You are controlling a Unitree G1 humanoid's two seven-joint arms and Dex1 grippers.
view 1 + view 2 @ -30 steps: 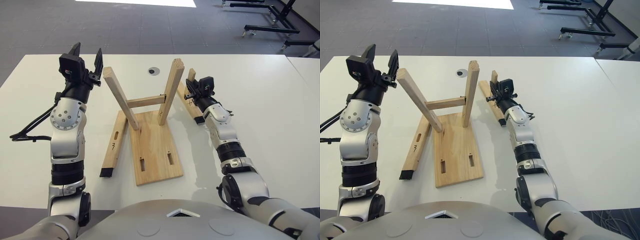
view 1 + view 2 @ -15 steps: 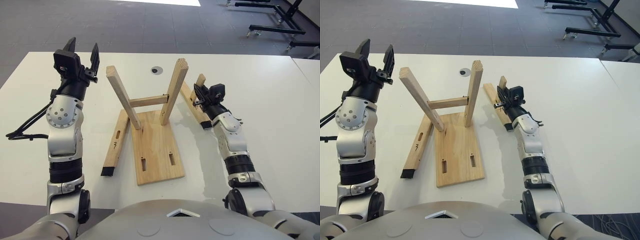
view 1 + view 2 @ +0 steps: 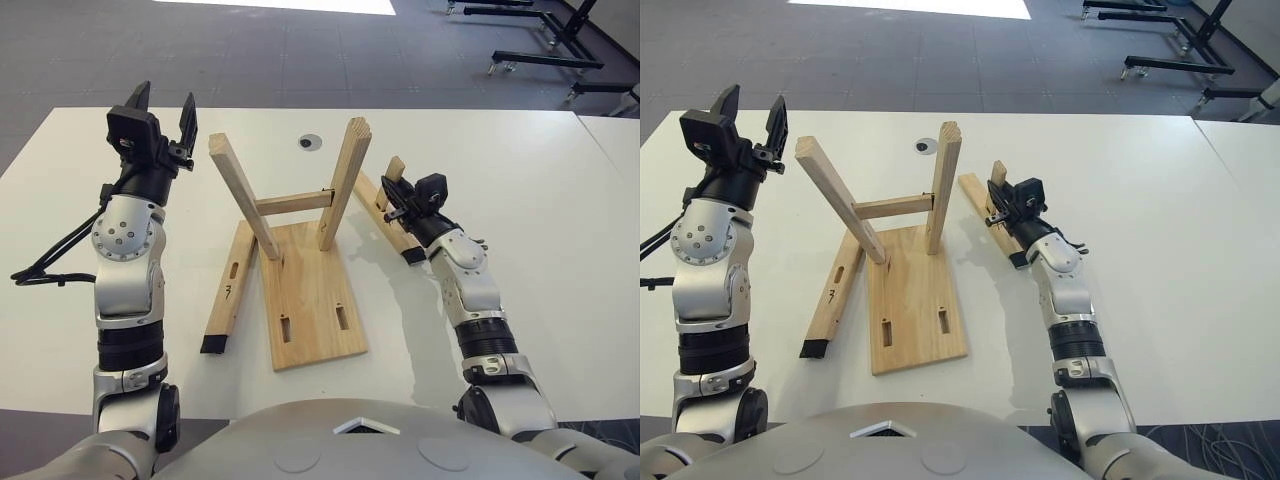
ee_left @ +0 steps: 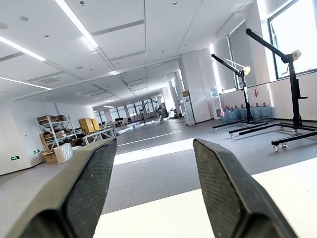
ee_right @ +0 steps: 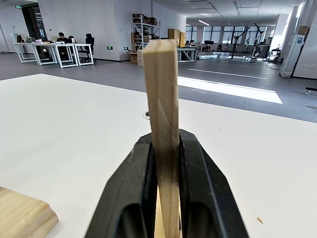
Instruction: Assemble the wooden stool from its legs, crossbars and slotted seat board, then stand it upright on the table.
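The slotted seat board (image 3: pixel 305 295) lies flat on the white table. On its far end stand two legs (image 3: pixel 243 195) (image 3: pixel 343 180), leaning apart and joined by a crossbar (image 3: pixel 292 203). A loose leg (image 3: pixel 230 285) lies along the board's left side, and another (image 3: pixel 380 205) lies to the right. My right gripper (image 3: pixel 397 203) hovers over that right leg, shut on a short wooden crossbar (image 5: pixel 163 124) held upright. My left gripper (image 3: pixel 160 105) is raised left of the standing legs, open and empty, its fingers (image 4: pixel 84 198) spread wide.
A round grommet (image 3: pixel 305 142) sits in the table behind the legs. A black cable (image 3: pixel 40 270) loops out from my left arm. The table's far right, beyond my right arm, is bare. Wheeled frames (image 3: pixel 540 55) stand on the floor beyond.
My right gripper, still holding the short crossbar, has shifted slightly nearer and to the right. The left gripper stays raised and open.
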